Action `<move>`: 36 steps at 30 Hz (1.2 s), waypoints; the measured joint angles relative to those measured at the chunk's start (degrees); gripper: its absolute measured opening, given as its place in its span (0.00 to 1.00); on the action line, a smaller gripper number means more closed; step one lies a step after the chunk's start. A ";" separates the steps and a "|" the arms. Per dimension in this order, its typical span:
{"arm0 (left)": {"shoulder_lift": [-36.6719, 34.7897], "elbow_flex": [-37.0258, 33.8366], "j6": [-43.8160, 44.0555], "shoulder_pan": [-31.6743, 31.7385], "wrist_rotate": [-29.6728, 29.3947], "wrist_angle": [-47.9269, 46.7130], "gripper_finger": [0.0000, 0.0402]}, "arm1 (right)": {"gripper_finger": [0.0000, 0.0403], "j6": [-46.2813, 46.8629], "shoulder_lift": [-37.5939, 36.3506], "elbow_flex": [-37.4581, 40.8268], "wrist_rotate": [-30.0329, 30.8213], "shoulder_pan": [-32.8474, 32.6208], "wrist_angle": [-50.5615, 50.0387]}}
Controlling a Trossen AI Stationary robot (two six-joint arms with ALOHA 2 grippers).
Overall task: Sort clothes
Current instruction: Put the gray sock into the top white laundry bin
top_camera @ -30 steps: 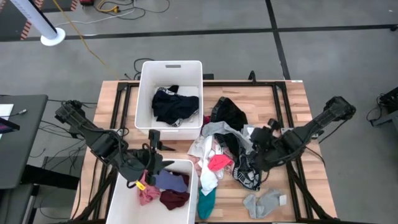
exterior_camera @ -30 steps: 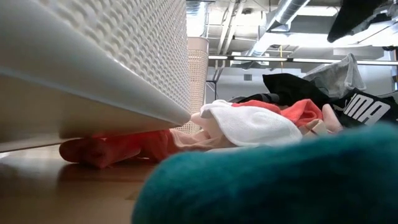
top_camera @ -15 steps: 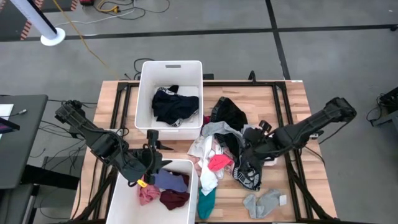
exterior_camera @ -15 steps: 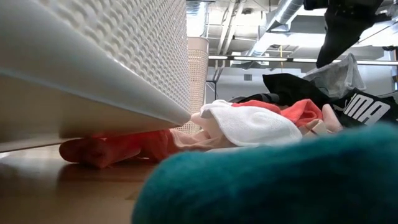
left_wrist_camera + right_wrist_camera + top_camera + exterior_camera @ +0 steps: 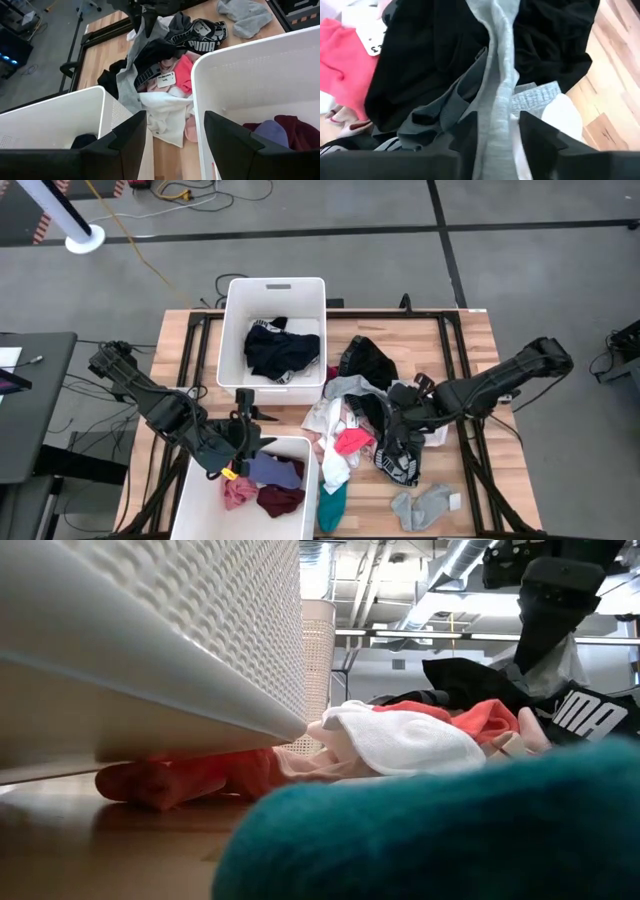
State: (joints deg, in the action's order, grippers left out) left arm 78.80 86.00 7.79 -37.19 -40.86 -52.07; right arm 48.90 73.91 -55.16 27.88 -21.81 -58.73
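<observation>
The clothes lie in a mixed pile [image 5: 350, 420] at the table's middle: black, grey, white and pink pieces. A teal garment [image 5: 332, 505] and grey socks [image 5: 425, 505] lie nearer the front edge. My right gripper [image 5: 395, 412] is down in the pile's right side, closing on a grey garment [image 5: 495, 60]. My left gripper [image 5: 175, 145] hangs open with nothing between its fingers, over the gap between the two white bins. The far bin [image 5: 235, 330] holds a black garment [image 5: 280, 350]. The near bin [image 5: 200, 490] holds blue, pink and maroon pieces [image 5: 270, 480]. My right gripper has a raised fold of the grey garment [image 5: 497, 117] between its two fingers, which stand on either side of the bunched cloth. The fingers [image 5: 540, 137] come from above, slanting in from the table's right. The rest of the garment lies on the pile over black cloth.
The two white bins stand at the table's left, one far and one near, with a narrow gap between them. A black piece with white lettering [image 5: 400, 460] lies at the pile's near right. Bare wood shows along the right edge [image 5: 470, 380].
My right gripper has come down into the grey and black cloth. The pile itself has not visibly shifted.
</observation>
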 joint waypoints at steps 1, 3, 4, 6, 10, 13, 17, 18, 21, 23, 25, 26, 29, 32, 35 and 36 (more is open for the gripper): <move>0.00 0.00 0.00 0.00 0.00 0.00 0.48 | 0.33 -0.58 0.00 0.00 0.00 -0.16 0.48; 0.00 0.00 -0.02 0.00 -0.02 0.02 0.48 | 0.24 -2.00 0.00 0.00 -0.01 -0.46 1.59; 0.00 0.00 -0.02 0.00 0.00 0.02 0.48 | 0.18 -2.67 0.00 0.00 -0.07 -0.63 2.15; 0.00 0.00 -0.02 0.00 0.00 0.02 0.48 | 0.07 -4.37 0.00 0.00 -0.50 -0.72 3.24; 0.00 0.00 -0.02 -0.02 -0.02 0.04 0.48 | 0.03 -5.74 0.00 0.00 -1.07 -1.08 4.25; 0.00 0.00 -0.02 -0.01 -0.02 0.04 0.48 | 0.01 -5.88 -0.01 0.00 -1.07 -1.22 4.21; 0.00 0.00 -0.02 0.00 -0.04 0.04 0.48 | 0.01 -5.94 -0.54 -0.55 -1.04 -2.14 3.74; 0.00 0.00 -0.02 0.00 -0.04 0.04 0.48 | 0.01 -5.96 -0.55 -1.12 -1.01 -2.39 3.42; 0.00 0.00 -0.24 -0.02 -0.04 0.04 0.48 | 0.00 -6.24 -0.54 -3.40 -0.04 -3.51 2.23; 0.00 0.00 -0.37 -0.02 -0.06 0.04 0.48 | 0.00 -7.12 -0.57 -4.99 1.06 -4.43 2.14; 0.00 0.00 -0.39 -0.02 -0.07 0.04 0.48 | 0.00 -7.50 -0.55 -6.77 2.48 -5.46 1.89; 0.00 0.00 -0.39 -0.02 -0.07 0.04 0.48 | 0.00 -7.97 -0.55 -7.64 3.30 -5.92 1.78; 0.03 0.00 -0.42 -0.02 -0.07 0.07 0.48 | 0.00 -9.06 -0.55 -10.03 5.89 -7.28 1.41; 0.03 0.00 -0.42 -0.02 -0.07 0.07 0.48 | 0.00 -9.17 -0.55 -12.24 8.76 -8.78 -0.23; 0.03 0.00 -0.64 -0.02 -0.07 0.07 0.48 | 0.00 -10.18 -0.55 -13.85 11.12 -10.10 -0.81; 0.03 0.00 -0.88 -0.02 -0.07 0.07 0.48 | 0.00 -10.42 -0.55 -14.36 11.56 -10.49 -0.91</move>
State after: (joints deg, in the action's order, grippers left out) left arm 78.83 86.00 6.91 -37.21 -40.93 -52.01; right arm 38.48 73.36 -69.52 39.44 -32.29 -59.65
